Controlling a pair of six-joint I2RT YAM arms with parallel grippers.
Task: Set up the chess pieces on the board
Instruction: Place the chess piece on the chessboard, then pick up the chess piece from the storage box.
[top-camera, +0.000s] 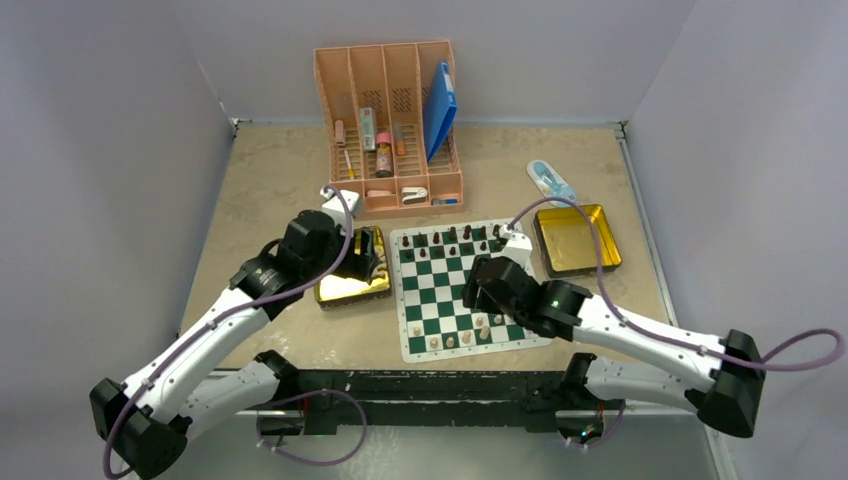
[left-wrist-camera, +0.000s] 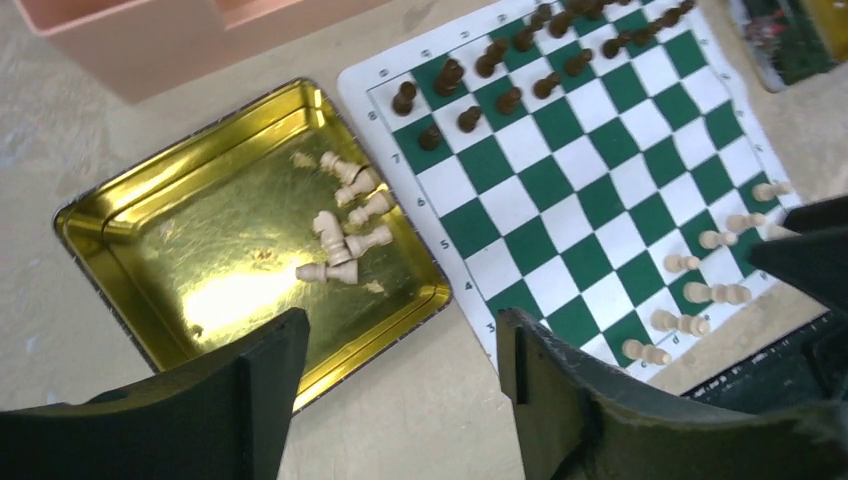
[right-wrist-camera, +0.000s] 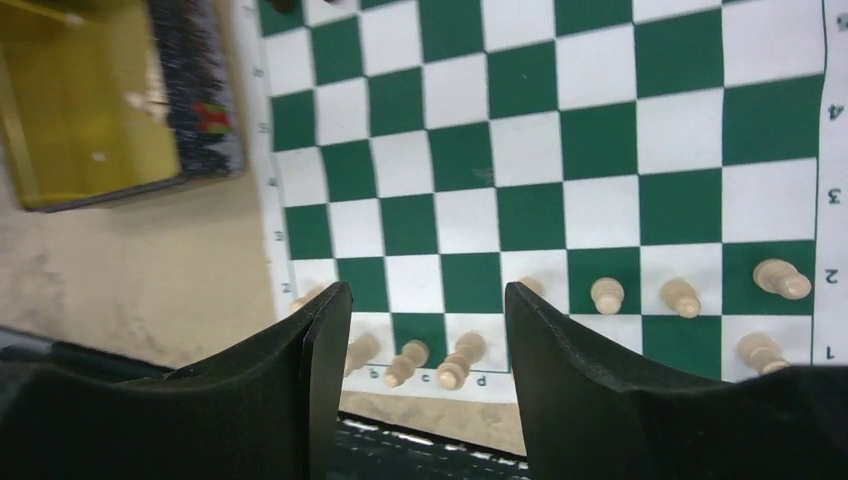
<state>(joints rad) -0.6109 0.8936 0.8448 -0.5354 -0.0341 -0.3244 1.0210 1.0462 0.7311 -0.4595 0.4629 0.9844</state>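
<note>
The green-and-white board (top-camera: 441, 291) lies mid-table. Dark chess pieces (top-camera: 452, 240) fill its two far rows, and pale chess pieces (top-camera: 466, 336) stand on its near rows. More pale pieces (left-wrist-camera: 345, 225) lie tipped over in a gold tin (left-wrist-camera: 120, 250) left of the board. My left gripper (left-wrist-camera: 400, 330) hangs open and empty above the tin's near corner and the bare table beside the board (left-wrist-camera: 600, 200). My right gripper (right-wrist-camera: 425, 300) is open above the board's near-left rows. Pale pieces (right-wrist-camera: 460, 360) stand free on the first row below its gap.
A pink organiser (top-camera: 390, 130) with pens, bottles and a blue folder (top-camera: 438, 105) stands at the back. A second gold tin (top-camera: 575, 240) lies right of the board, with a blue-and-white packet (top-camera: 550, 180) behind it. Grey walls close in three sides.
</note>
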